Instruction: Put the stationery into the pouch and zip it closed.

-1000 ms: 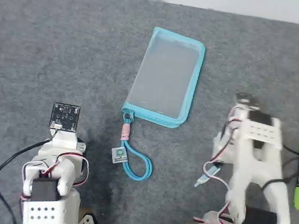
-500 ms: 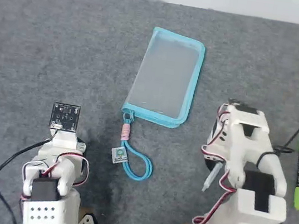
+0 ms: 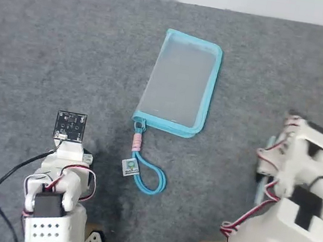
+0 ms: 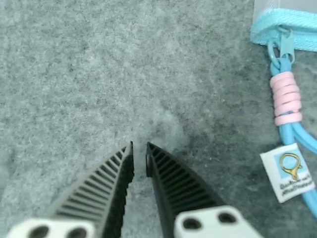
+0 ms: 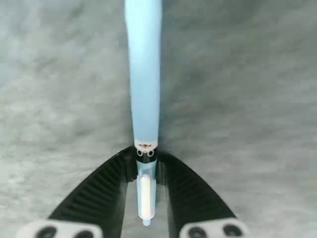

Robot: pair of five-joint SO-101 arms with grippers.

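from above, the grey felt tabletop [image 3: 52, 38] carries a light blue pouch [image 3: 179, 84], lying flat about midway across and closer to the far edge, slightly tilted. from its near corner a blue strap [image 3: 144, 176] loops toward the near edge, with a small white tag [image 3: 130, 166] beside it. the left arm [image 3: 59, 194] sits by the near left corner, well apart from the pouch. the right arm [image 3: 296, 196] stands near the right edge, also well apart from the pouch.

at the left wrist, the left claw [image 4: 139, 145] hangs over bare felt with its 2 ribbed fingers [image 4: 114, 178] drawn almost together, only a thin slit at the tips and nothing between them. off to one side you can see the pouch's corner [image 4: 287, 29], the zip pull [image 4: 286, 47] at that corner, a pink wrap [image 4: 286, 99] around the strap [image 4: 303, 144] and the tag [image 4: 290, 171].

at the right wrist, the right claw [image 5: 145, 151] is clamped on a light blue pen [image 5: 143, 74], gripping it near 1 end so the long barrel points straight out beyond the fingertips above the felt. i cannot tell whether the pen touches the tabletop.
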